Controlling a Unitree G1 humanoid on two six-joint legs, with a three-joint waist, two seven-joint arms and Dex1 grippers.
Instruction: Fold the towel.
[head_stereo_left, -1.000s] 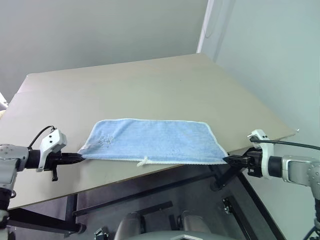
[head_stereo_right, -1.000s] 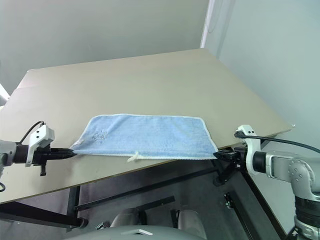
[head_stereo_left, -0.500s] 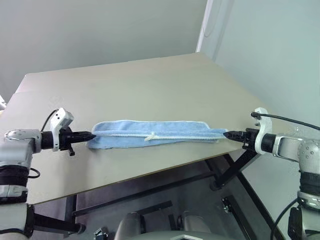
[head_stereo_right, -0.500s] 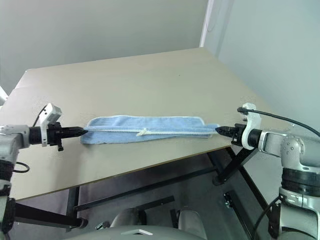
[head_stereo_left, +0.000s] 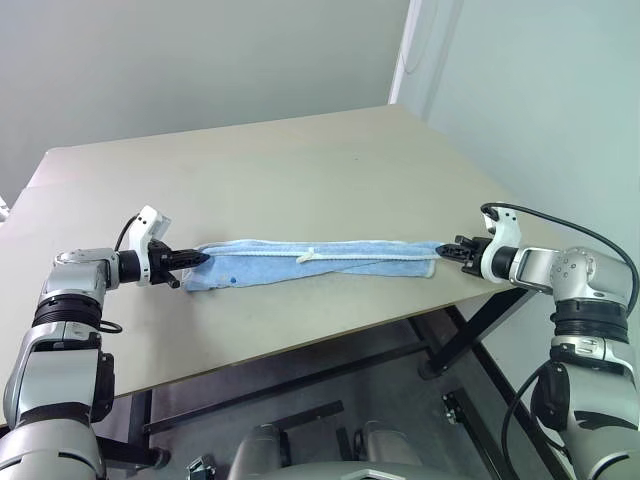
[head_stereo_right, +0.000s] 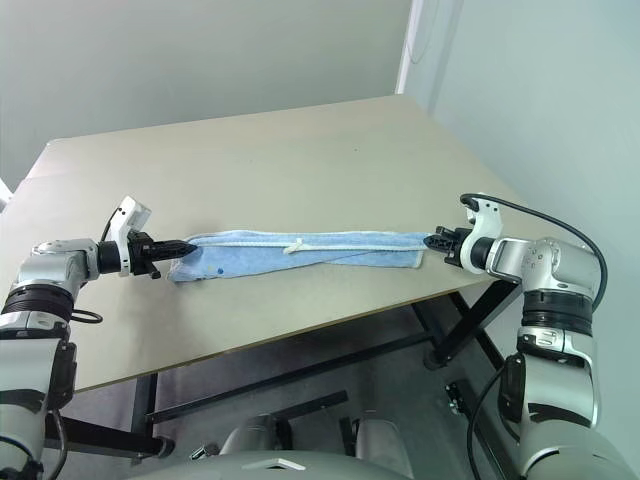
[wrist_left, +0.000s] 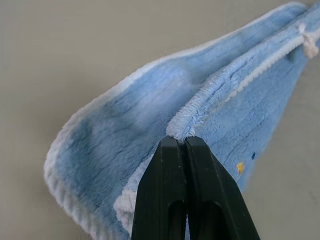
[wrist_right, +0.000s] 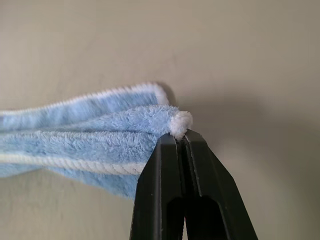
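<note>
The towel (head_stereo_left: 320, 259) is a light-blue terry cloth with a whitish hem, stretched into a long narrow band across the front of the table (head_stereo_left: 260, 170). Its near edge is lifted and carried over the rest, with a small white tag (head_stereo_left: 306, 257) on top. My left gripper (head_stereo_left: 196, 258) is shut on the towel's left corner (wrist_left: 181, 129). My right gripper (head_stereo_left: 447, 247) is shut on the right corner (wrist_right: 179, 123). Both hold the hem just above the tabletop, and the lower layer still rests on the table.
The table's front edge (head_stereo_left: 330, 335) runs just below the towel, and its right corner (head_stereo_right: 455, 290) lies near my right arm. Grey walls and a white corner post (head_stereo_left: 405, 50) stand behind.
Both grippers have carried the towel's near edge forward and up over the cloth. The flat rectangle has become a narrow, half-folded band, and the tag now lies on top.
</note>
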